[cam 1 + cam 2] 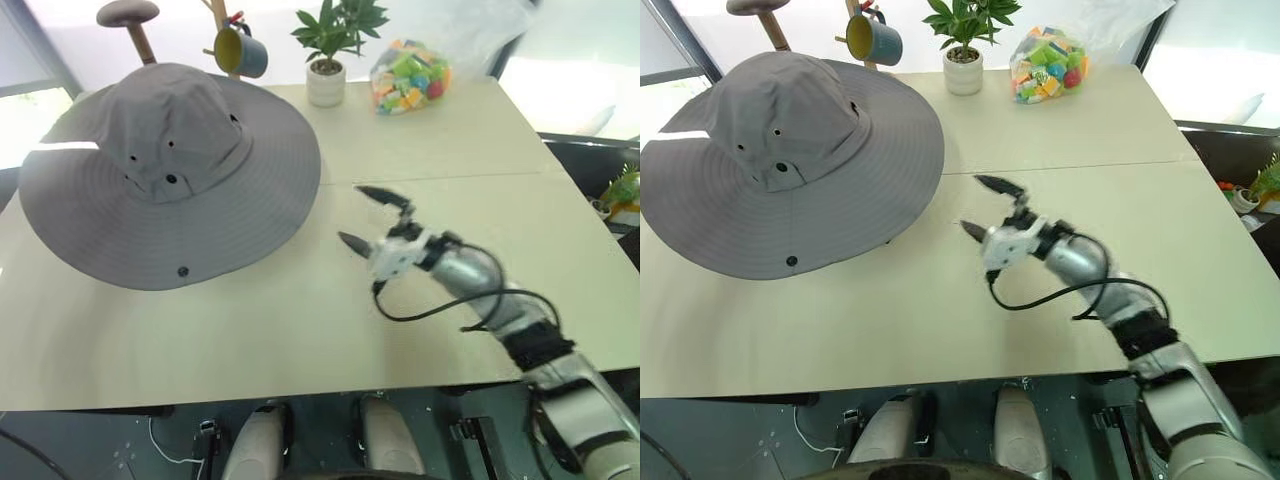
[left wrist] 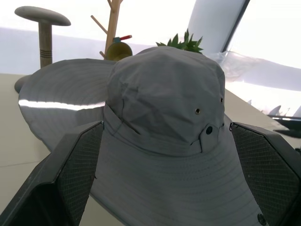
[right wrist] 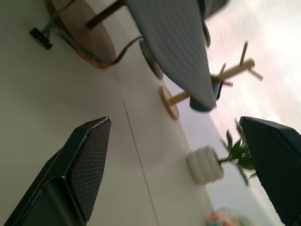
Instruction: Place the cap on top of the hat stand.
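1. The cap (image 1: 170, 175) sits raised over the table's (image 1: 450, 160) left half, near the far left corner, brim spread wide.
2. In the right wrist view the hat stand (image 3: 89, 35) shows under the brim (round wooden base and rod); its top is hidden, so the cap probably rests on it.
3. The right gripper (image 1: 368, 218) hovers mid-table, fingers spread wide, holding nothing.
4. The left gripper's fingers (image 2: 77, 165) stand wide apart, framing the crown, apparently not touching it.
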Controlling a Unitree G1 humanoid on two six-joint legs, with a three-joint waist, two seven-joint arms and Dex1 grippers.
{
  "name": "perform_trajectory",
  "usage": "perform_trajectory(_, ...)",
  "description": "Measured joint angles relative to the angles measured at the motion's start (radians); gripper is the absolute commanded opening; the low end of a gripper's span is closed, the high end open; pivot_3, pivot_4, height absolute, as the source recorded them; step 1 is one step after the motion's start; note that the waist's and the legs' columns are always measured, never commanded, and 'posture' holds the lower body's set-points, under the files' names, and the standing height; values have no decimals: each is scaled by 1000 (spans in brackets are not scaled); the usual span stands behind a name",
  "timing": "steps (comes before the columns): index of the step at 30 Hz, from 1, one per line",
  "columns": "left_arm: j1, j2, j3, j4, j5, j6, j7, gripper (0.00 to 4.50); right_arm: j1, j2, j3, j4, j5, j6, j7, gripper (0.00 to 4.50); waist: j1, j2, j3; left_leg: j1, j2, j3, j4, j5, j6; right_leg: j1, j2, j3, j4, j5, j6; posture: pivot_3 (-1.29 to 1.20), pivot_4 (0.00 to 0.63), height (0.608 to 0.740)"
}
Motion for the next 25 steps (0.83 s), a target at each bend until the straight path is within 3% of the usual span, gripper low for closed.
perform_trajectory(5, 12, 0, 8, 4, 43, 0, -39, 4500, -110, -135, -158, -99, 497, 579, 341, 4465, 6, 4, 3, 5, 1, -1, 0, -2, 4, 9, 0, -1, -7, 0, 0, 0, 150, 739)
perform_trajectory(9, 36, 0, 26, 4, 74, -2, -66, 4500, -412, -286, -258, -7, 777, 1008, 608, 4465, 7, 10, 8, 5, 1, -1, -2, -3, 5, 9, -4, -1, -11, 0, -1, 0, 150, 739)
perform_trajectory(12, 51, 0, 55, 5, 94, -10, -88, 4500, -537, -317, -255, 67, 767, 1068, 744, 4465, 6, 7, 6, 5, 2, -1, -2, -5, 7, 9, -2, -2, -13, 0, -1, 0, 150, 739)
perform_trajectory(17, 95, 2, 104, 4, 123, -12, -131, 4500, -586, -318, -161, 179, 673, 1091, 914, 4465, 3, 9, 8, 0, 0, 4, 0, -5, 7, 4, -5, -1, -12, 1, 0, 0, 150, 739)
perform_trajectory(25, 143, 74, 156, 2, 169, -11, -220, 4500, -667, -312, -158, 241, 599, 1085, 1015, 4465, 6, 10, 8, -3, 0, 4, 0, -5, 7, 0, -5, -1, -11, 1, 0, 0, 150, 739)
